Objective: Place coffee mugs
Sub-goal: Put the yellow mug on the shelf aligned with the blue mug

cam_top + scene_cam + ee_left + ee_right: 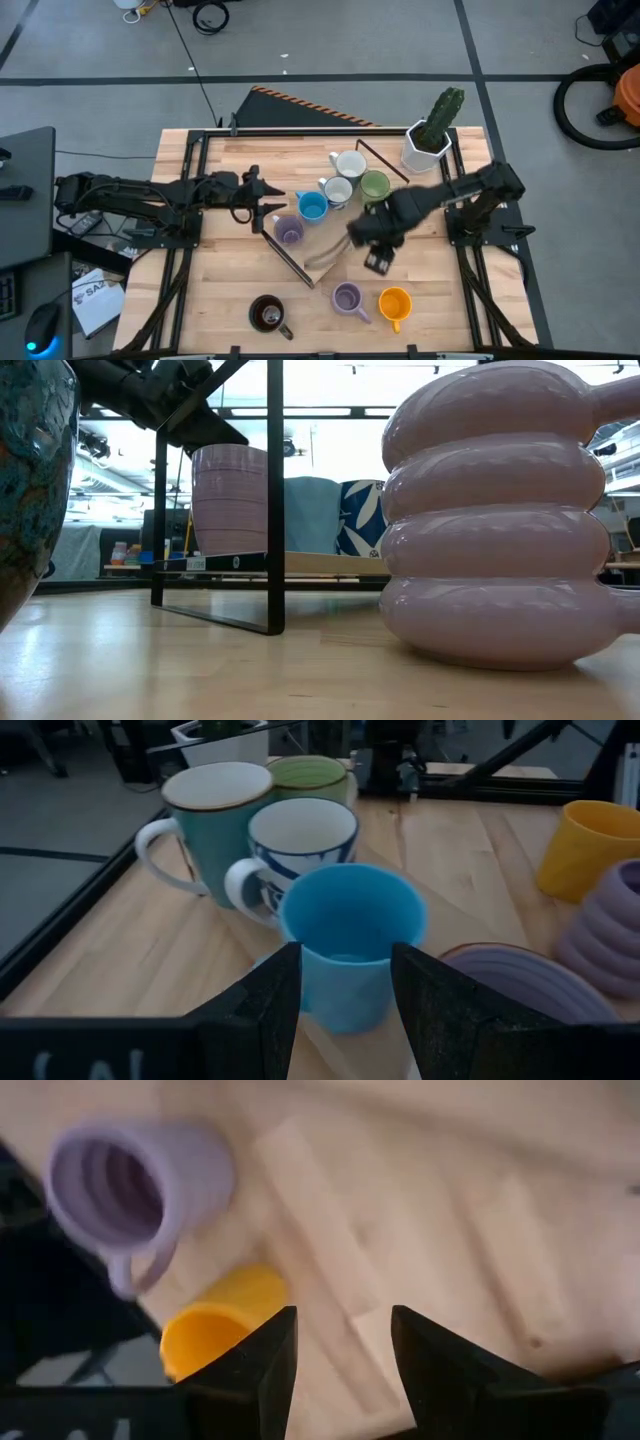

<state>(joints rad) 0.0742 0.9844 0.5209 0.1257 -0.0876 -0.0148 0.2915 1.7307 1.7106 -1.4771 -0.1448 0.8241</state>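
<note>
Step in hand, by the look of it: right gripper (377,250), fingers parted and empty, hangs over bare boards, heading for the two loose mugs at the near edge. Ribbed lilac mug (135,1185), glossy, stacked-ring shape; orange mug (215,1330), smooth, plain cylinder. Next move calls for dropping onto one rim. Left gripper (345,1010), fingers apart, holds nothing, close to the left of the matte blue mug (350,940) in the far cluster.
</note>
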